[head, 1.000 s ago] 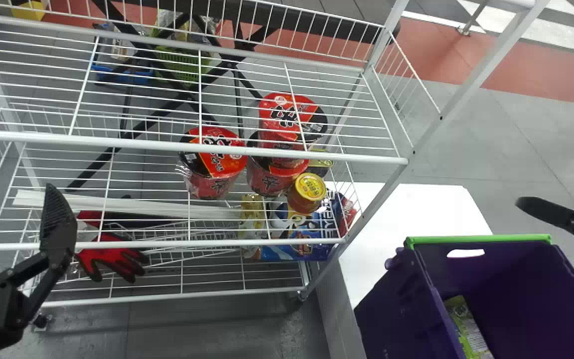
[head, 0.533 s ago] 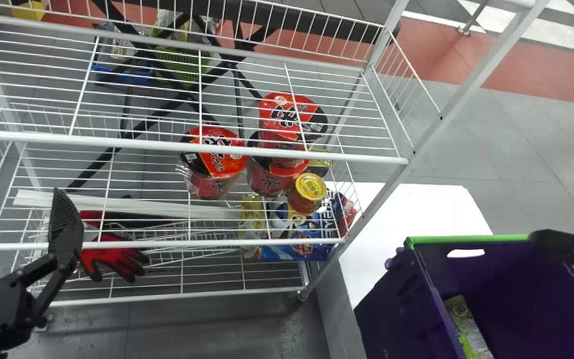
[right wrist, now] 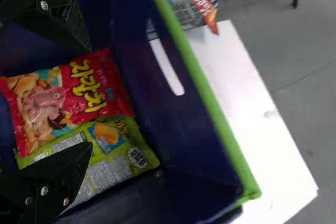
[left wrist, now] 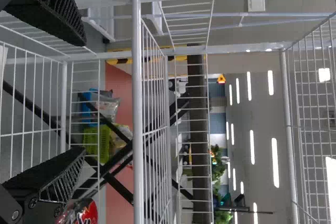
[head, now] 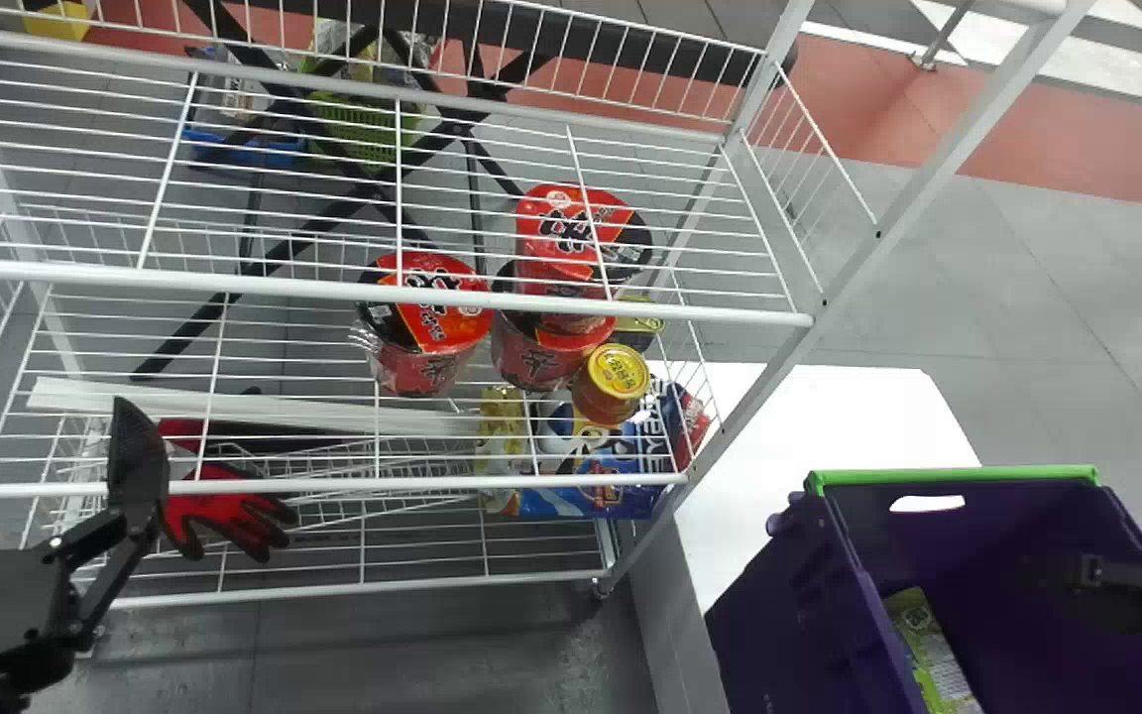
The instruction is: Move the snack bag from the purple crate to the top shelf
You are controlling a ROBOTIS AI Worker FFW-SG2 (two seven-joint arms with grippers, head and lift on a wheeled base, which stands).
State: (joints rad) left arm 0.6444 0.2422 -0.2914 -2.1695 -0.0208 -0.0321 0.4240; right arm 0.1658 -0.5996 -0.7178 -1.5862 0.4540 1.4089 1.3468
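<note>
Wire rack [head: 373, 290]: no shift seen over the last second. Which level counts as the top shelf can't be confirmed.

Purple crate [head: 779, 595]: not moved. Its mouth has now been entered, in head view at least, by the right arm [head: 1136, 585], which was seen out past the green rim [head: 958, 476] a second ago, then over it. Depth inside can't be told. Left arm [head: 6, 605] has been shifted slightly in front of the rack.

Right gripper [right wrist: 88, 98]: fingers spread wide, nothing held. Left gripper [left wrist: 82, 97]: also spread wide, nothing held.

Two bags are seen in the crate: red snack bag [right wrist: 92, 90], partly overlapping green snack bag [right wrist: 113, 171]. Red one is lined up between the right fingers, so likely the target; not confirmed.

Meaning: approach looks nearly done, grasp still pending. Risk: green bag could be pinched along with it.
</note>
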